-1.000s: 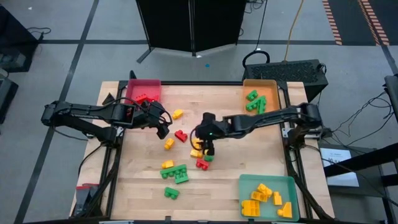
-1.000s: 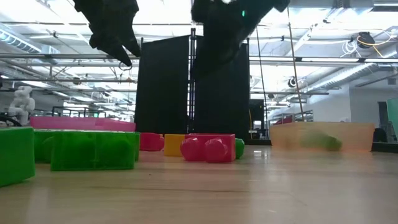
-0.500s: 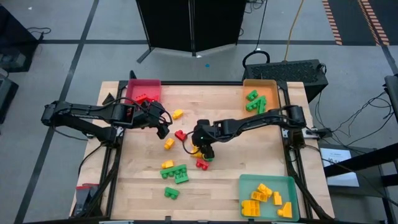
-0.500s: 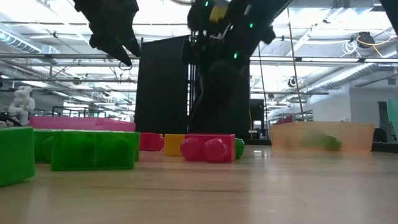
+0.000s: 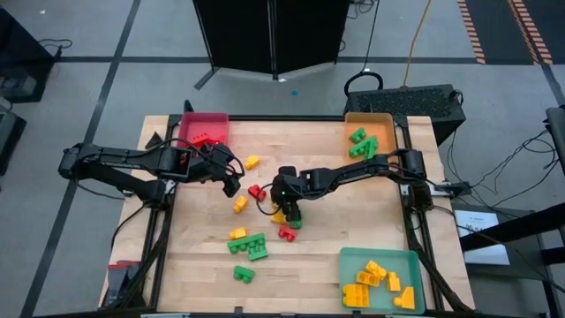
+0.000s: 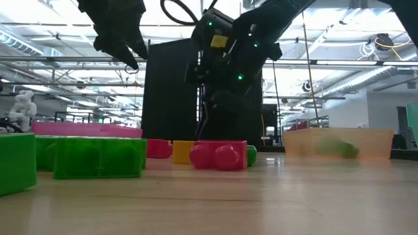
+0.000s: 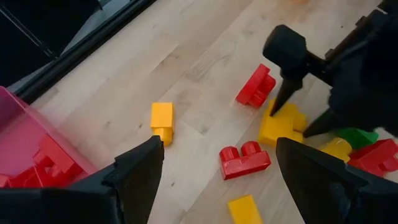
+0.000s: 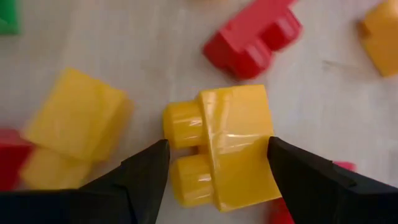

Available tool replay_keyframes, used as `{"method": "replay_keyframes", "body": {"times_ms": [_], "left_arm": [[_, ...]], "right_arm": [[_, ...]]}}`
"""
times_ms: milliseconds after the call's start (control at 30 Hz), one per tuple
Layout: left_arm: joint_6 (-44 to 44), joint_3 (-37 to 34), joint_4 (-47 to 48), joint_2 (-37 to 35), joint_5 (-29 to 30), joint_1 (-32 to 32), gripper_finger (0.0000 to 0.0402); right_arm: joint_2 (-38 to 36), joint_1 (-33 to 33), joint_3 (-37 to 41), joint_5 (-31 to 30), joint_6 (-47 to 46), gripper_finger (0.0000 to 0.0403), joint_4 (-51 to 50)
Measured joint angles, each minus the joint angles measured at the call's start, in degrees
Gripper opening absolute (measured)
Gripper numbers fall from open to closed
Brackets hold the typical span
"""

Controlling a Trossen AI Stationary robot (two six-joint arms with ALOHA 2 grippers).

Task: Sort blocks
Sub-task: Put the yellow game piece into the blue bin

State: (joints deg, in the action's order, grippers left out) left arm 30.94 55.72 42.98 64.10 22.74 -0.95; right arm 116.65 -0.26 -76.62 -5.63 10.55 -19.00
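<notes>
Red, yellow and green blocks lie loose on the wooden table. My right gripper [image 5: 288, 210] is open at mid-table, pointing down, with a finger on either side of a yellow two-stud block [image 8: 233, 143] that lies on its side on the table; this block also shows in the left wrist view [image 7: 281, 124]. More yellow blocks [image 8: 74, 124] and a red block [image 8: 255, 37] lie close around it. My left gripper [image 5: 232, 184] is open and empty, held above the table to the left of a red block [image 5: 257, 191]. My right gripper's fingers [image 8: 146, 180] come from above, one beside the yellow block's studs [image 8: 183, 124] and one beside its flat back [image 8: 264, 143]. I cannot tell whether they touch it. The block rests on the table.
A red tray [image 5: 205, 119] with red blocks stands far left, an orange tray [image 5: 380, 124] with green blocks far right, and a teal tray [image 5: 388, 256] with yellow blocks near right. Green, yellow and red blocks [image 5: 250, 247] lie toward the near edge.
My right gripper has moved a little toward the table's left edge and come down onto the cluster of yellow blocks at mid-table. The blocks have stayed where they were.
</notes>
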Motion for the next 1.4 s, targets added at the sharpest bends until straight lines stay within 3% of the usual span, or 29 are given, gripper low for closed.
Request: {"method": "replay_keyframes", "body": {"times_ms": [333,733,1067,1233,1400], "left_arm": [[0.45,0.0,0.02,0.0,0.0,0.0,0.031],[1.81,0.0,0.0,0.0,0.11,0.0,0.031],[2.8,0.0,-0.06,0.0,1.45,0.02,0.031],[3.47,-0.5,-0.59,0.0,1.75,0.07,0.031],[6.03,-1.73,-0.32,0.02,1.7,0.07,0.031]], "right_arm": [[-1.36,-0.64,-3.98,0.03,2.22,0.0269,-6.12],[-0.82,-0.91,-4.54,-0.02,2.34,0.0336,-6.41],[3.72,-0.89,-4.59,0.12,1.75,0.0335,-3.25],[5.58,-1.02,-4.92,2.47,-3.33,0.0332,-3.49],[5.77,-1.29,-4.89,3.0,-5.76,0.03,-3.84]]}}
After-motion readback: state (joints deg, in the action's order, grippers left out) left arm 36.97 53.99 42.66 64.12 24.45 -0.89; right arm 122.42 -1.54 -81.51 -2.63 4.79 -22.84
